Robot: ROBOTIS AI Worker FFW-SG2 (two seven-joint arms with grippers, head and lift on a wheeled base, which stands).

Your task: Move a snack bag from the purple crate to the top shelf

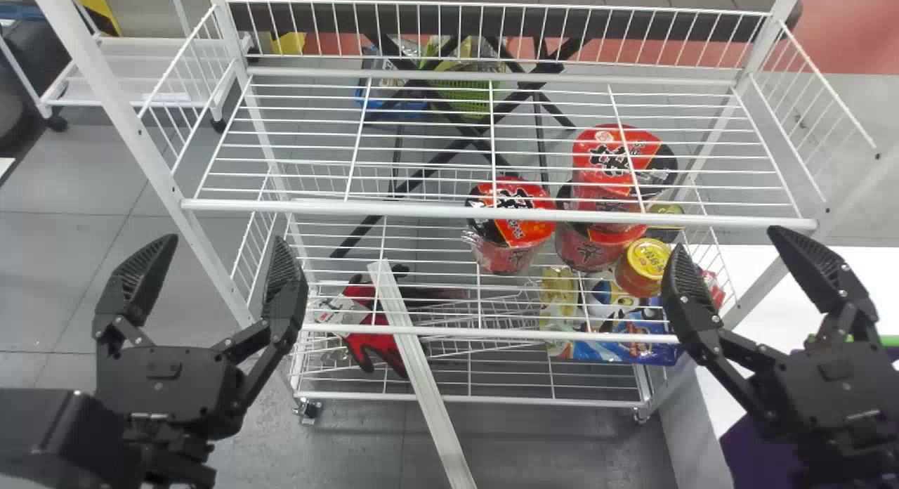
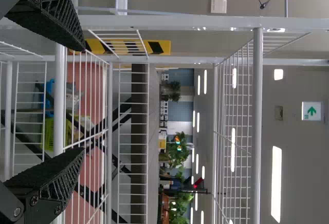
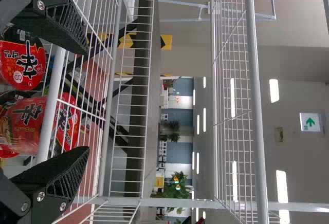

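In the head view my left gripper is open in front of the rack's left post, nothing between its fingers. My right gripper stands open and empty by the right post. Purple crate parts show at the lower right, mostly behind the right arm; its contents are hidden. Both wrist views look into the rack past the open left gripper and open right gripper. A wire shelf spans the head view; another shelf level appears higher in the wrist views.
Red noodle cups sit below the upper wire shelf, beside a yellow-lidded tub. Blue packaging and red-and-white gloves lie lower down. A white bar slants across the front. A white table stands at right.
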